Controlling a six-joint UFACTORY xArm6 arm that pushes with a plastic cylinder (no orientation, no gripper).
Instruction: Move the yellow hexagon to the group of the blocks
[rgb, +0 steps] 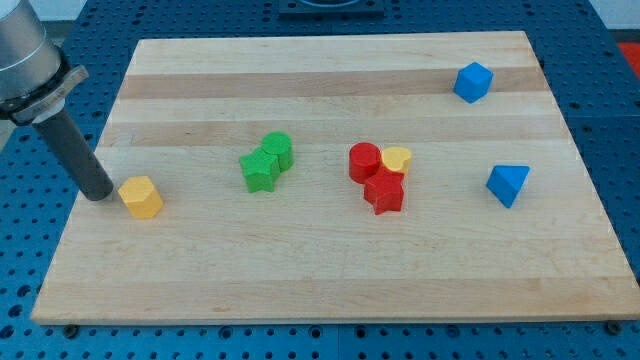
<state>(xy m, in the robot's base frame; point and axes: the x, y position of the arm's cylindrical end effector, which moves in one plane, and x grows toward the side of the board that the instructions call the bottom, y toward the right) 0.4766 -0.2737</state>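
Note:
The yellow hexagon (141, 197) lies near the board's left edge. My tip (98, 194) rests just to its left, close to it or touching; I cannot tell which. In the middle of the board a red cylinder (364, 161), a red star (384, 191) and a yellow heart (397, 158) sit packed together. A green cylinder (278, 149) and a green star (260, 170) touch each other left of that cluster.
A blue cube (473, 82) sits at the top right. A blue triangular block (508, 184) sits at the right. The wooden board (330, 270) lies on a blue perforated table.

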